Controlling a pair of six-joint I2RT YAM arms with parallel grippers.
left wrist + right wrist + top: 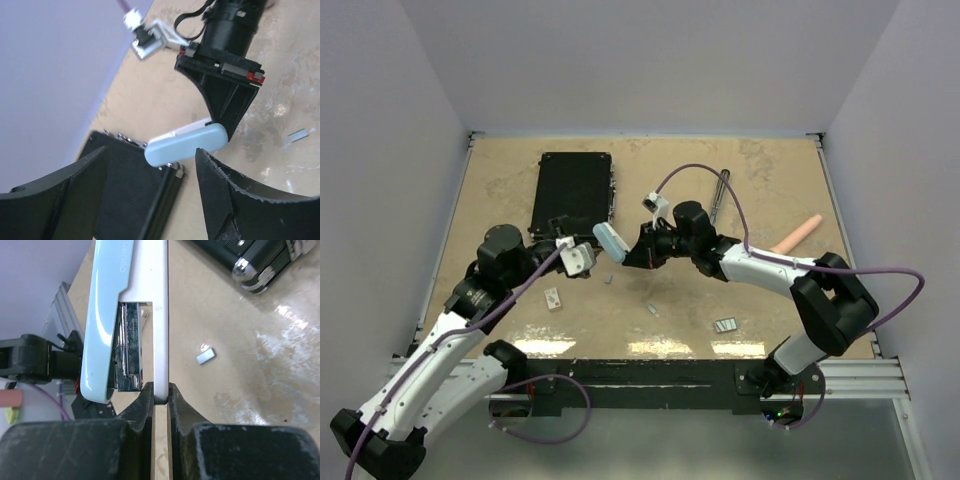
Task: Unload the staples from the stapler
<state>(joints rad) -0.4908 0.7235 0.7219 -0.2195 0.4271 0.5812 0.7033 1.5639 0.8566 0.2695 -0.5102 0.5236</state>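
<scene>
The stapler is light blue on top with a white base. My right gripper holds it above the table's middle. In the right wrist view the gripper is shut on the white base's edge, and the blue top stands apart from the base with the chrome magazine showing. My left gripper is open just left of the stapler. In the left wrist view the stapler lies ahead of the open, empty fingers. Small grey staples lie on the table, with others nearby, and one shows in the right wrist view.
A flat black case lies at the back left, also in the left wrist view. A slim grey metal rail and a pink cylinder lie at the back right. A small white box lies near the left arm.
</scene>
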